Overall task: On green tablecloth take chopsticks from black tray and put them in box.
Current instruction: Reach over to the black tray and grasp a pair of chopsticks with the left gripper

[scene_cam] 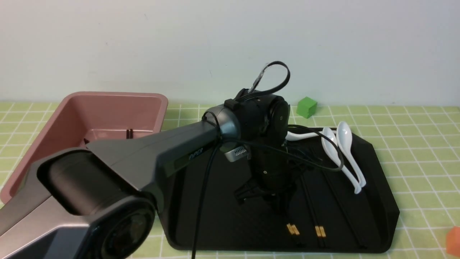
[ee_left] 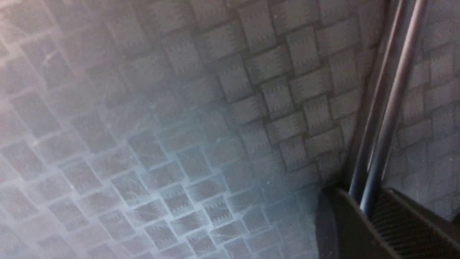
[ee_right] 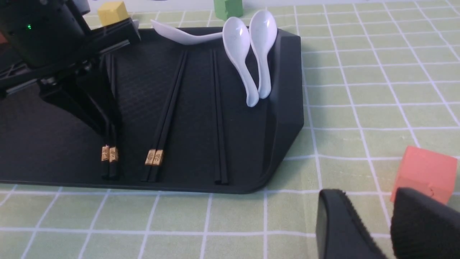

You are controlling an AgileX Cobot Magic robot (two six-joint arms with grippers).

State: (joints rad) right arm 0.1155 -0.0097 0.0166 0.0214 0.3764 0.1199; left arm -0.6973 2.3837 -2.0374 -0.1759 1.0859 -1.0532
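On the green tablecloth (scene_cam: 413,144) lies the black tray (scene_cam: 381,201) with three pairs of black chopsticks. My left gripper (scene_cam: 282,207) points down into the tray, and both fingers press on the leftmost pair of chopsticks (ee_left: 391,100), which still rests on the tray floor (ee_left: 179,126). That pair's gold bands (ee_right: 109,154) show just below the left gripper (ee_right: 107,127). Two more pairs (ee_right: 154,157) (ee_right: 218,118) lie beside it. The pink box (scene_cam: 107,111) stands at the back left with chopsticks (scene_cam: 129,133) inside. My right gripper (ee_right: 368,196) hovers open over cloth, off the tray's near right corner.
White soup spoons (scene_cam: 341,151) lean at the tray's far right, and another (ee_right: 183,36) lies along the back rim. A green cube (scene_cam: 306,107) sits behind the tray, a yellow cube (ee_right: 112,12) further back, and an orange cube (ee_right: 424,172) close to my right gripper.
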